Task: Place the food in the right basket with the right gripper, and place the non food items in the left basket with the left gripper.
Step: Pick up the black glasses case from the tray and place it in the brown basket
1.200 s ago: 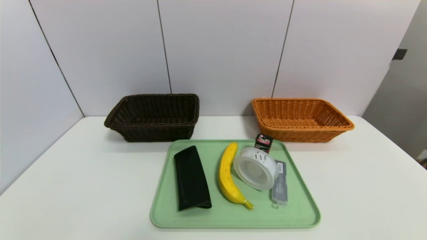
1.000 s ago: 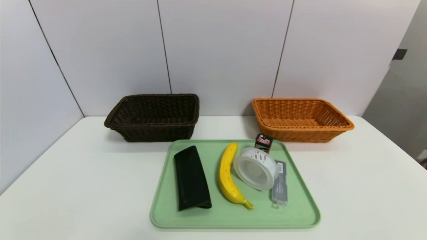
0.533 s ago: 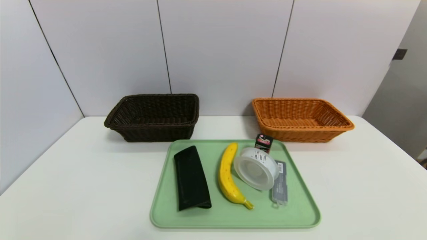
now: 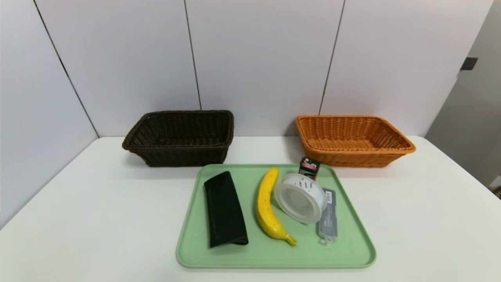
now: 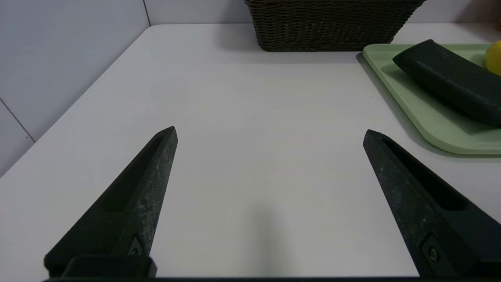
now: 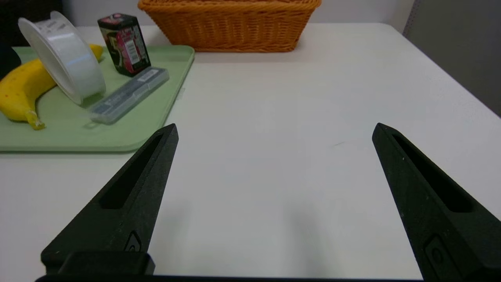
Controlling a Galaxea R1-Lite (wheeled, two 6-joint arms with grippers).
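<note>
A green tray in the middle of the table carries a black case, a yellow banana, a white tape roll, a small dark carton and a clear slim box. Behind it stand a dark brown basket on the left and an orange basket on the right, both bare inside. My left gripper hangs open over bare table left of the tray. My right gripper is open over bare table right of the tray. Neither arm shows in the head view.
White panel walls close the table at the back and along its left side. The white table has bare surface on both sides of the tray. The right table edge borders a grey wall.
</note>
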